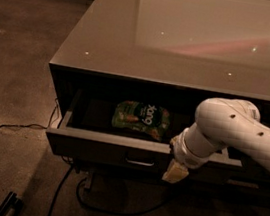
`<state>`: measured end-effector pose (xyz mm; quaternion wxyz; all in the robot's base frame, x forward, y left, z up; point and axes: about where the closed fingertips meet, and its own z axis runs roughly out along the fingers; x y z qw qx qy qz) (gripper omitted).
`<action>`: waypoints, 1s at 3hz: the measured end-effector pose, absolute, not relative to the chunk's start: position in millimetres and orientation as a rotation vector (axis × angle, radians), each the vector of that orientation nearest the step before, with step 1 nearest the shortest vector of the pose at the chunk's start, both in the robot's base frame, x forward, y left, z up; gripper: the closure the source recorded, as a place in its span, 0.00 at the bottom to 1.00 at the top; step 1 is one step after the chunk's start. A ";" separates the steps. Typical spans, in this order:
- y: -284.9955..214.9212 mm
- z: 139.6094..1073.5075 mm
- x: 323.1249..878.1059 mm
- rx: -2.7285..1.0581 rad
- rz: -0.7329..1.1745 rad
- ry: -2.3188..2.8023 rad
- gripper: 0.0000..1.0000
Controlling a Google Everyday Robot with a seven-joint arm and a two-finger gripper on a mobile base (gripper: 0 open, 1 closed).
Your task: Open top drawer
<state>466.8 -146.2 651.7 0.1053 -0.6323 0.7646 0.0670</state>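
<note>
Top drawer [94, 147] stands open under the tabletop [133, 54].
Green snack bag [141, 118] lies inside; the gripper [176, 173] hangs at the drawer front, just right of the handle [140, 160].

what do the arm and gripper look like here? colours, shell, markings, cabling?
Arm: smooth white rounded shell with a few small dark dots on it and a ringed collar at the wrist. No outer cables or lettering visible. Gripper: pale cream-yellow, tapering downward, in front of the top drawer, right of its handle.
</note>
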 end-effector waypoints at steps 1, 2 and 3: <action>-157.6 661.0 448.3 -1.831 0.169 2.289 0.65; -158.1 661.7 447.7 -1.831 0.166 2.289 0.62; -158.1 661.7 447.7 -1.831 0.166 2.289 0.39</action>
